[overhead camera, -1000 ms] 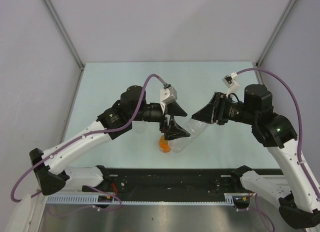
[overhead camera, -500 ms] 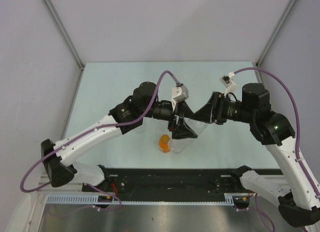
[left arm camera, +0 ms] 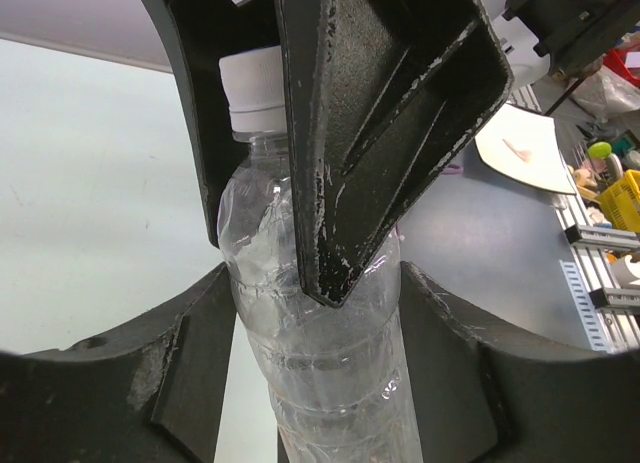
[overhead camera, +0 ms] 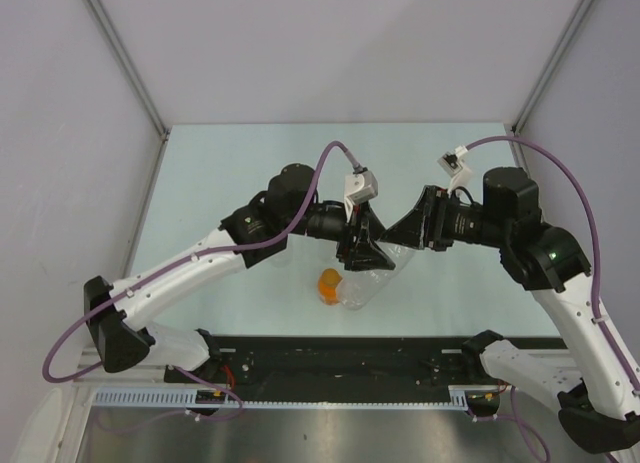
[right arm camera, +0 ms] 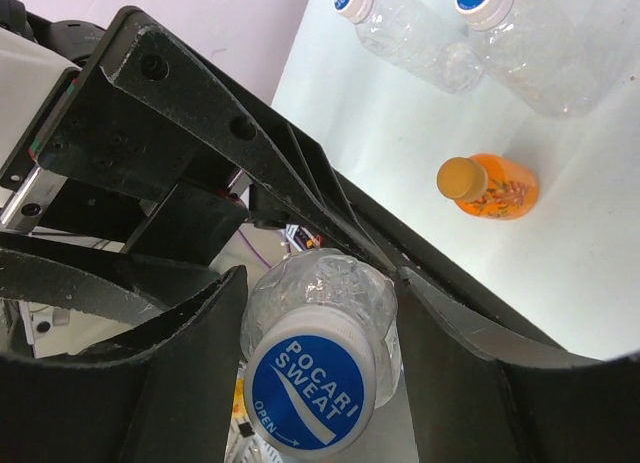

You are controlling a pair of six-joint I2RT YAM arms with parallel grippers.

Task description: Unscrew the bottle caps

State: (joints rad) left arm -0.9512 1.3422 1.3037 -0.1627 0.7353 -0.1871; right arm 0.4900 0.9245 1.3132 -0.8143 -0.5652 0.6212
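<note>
"Where's the bottle they're working on?"

"Up off the bench (overhead camera: 220, 173), slung between the two arms. The left gripper (left arm camera: 315, 283) is about two-thirds open, clamped on the body of the clear bottle (left arm camera: 320, 373) with a finger pressed on each side. The right gripper (right arm camera: 320, 283) is part-closed over the other end, fingers straddling the cap (right arm camera: 310, 393). I'd say it grips the shoulder, below the cap."

"So what worries you?"

"That plastic looks thin and creased. If the left squeezes hard, the body may buckle and twist along with the cap. If it squeezes too little, the whole bottle spins in the fingers and nothing unscrews."

"And the right side?"

"Its fingers run past the cap onto the shoulder. While they bear there, turning would wring the bottle rather than work the thread."

"The others?"

"The orange bottle (right arm camera: 490, 186) and two capped bottles (right arm camera: 415, 38) (right arm camera: 535, 58) stand on the bench, caps on. The held one hangs near them, I reckon, so a slip could send them toppling."
</note>
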